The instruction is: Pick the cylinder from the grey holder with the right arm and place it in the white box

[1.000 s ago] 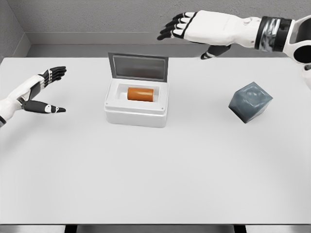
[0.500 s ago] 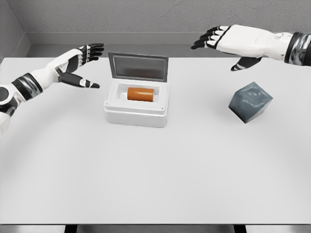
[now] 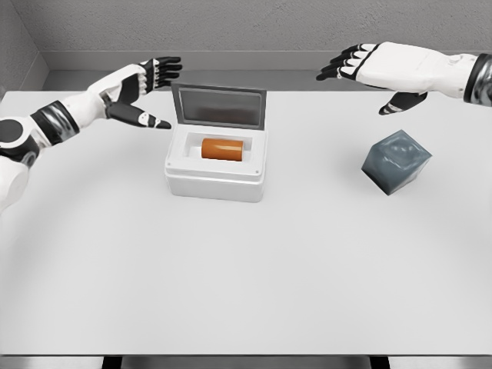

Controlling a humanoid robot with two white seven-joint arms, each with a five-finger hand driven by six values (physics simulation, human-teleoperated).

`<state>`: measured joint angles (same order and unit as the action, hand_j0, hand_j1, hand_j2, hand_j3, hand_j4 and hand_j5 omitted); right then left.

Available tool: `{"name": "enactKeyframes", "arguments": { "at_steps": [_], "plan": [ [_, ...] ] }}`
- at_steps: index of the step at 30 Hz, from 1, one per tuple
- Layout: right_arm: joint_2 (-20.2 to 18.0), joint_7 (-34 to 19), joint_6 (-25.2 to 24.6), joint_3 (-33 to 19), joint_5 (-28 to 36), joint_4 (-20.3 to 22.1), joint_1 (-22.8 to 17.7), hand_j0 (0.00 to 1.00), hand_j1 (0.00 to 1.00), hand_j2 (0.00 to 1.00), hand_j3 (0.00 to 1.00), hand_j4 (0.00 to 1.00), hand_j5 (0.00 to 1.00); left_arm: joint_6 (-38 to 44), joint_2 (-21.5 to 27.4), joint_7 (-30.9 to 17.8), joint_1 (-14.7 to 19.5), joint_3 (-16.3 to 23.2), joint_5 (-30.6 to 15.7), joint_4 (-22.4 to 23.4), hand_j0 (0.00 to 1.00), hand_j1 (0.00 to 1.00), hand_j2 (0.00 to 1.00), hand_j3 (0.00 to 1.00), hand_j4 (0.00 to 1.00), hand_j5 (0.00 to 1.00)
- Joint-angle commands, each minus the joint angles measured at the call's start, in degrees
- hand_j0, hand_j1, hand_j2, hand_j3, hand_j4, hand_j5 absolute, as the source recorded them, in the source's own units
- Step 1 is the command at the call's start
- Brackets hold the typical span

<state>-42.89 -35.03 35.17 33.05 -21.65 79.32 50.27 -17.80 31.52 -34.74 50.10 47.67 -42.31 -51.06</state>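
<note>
An orange cylinder (image 3: 222, 148) lies on its side inside the white box (image 3: 216, 180), whose grey lid (image 3: 219, 106) stands open behind it. The grey holder (image 3: 396, 161), a dark cube tilted on the table, sits to the right with nothing in it. My right hand (image 3: 367, 68) hovers open above and behind the holder, fingers spread toward the left. My left hand (image 3: 148, 86) hangs open just left of the lid's upper corner, apart from it.
The white table (image 3: 246, 277) stretches wide in front of the box and holder. A grey wall runs along the table's far edge.
My left hand swept up and to the right, from the left edge to beside the lid. My right hand drew back to the right, away from above the box.
</note>
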Motion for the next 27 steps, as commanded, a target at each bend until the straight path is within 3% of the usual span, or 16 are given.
{"name": "enactKeyframes", "arguments": {
  "at_steps": [1, 10, 17, 27],
  "plan": [
    [0.0, 0.03, -0.17, 0.09, 0.29, -0.05, 0.0, 1.0, 1.0, 1.0, 1.0, 1.0, 1.0, 0.05, -0.32, -0.26, 0.0, -0.29, -0.23, -0.18, 1.0, 1.0, 1.0, 1.0, 1.0, 1.0],
    [-0.26, 0.03, -0.17, 0.26, 0.2, -0.66, -0.7, 1.0, 1.0, 1.0, 1.0, 1.0, 1.0, -0.66, -0.32, -0.26, 0.26, -0.47, -0.23, -0.88, 1.0, 1.0, 1.0, 1.0, 1.0, 1.0],
    [-0.79, 0.03, -0.17, 0.18, 0.2, -0.66, -0.62, 1.0, 1.0, 1.0, 1.0, 1.0, 1.0, -1.45, 0.91, -0.26, -0.79, -0.47, -0.67, -4.92, 1.0, 1.0, 1.0, 1.0, 1.0, 1.0],
    [-1.76, 0.03, -0.17, 0.09, 0.2, -0.75, -0.18, 1.0, 1.0, 1.0, 1.0, 1.0, 1.0, -2.85, 2.14, -0.26, -2.2, -0.38, -1.38, -5.45, 1.0, 1.0, 1.0, 1.0, 1.0, 1.0]
  ]
}}
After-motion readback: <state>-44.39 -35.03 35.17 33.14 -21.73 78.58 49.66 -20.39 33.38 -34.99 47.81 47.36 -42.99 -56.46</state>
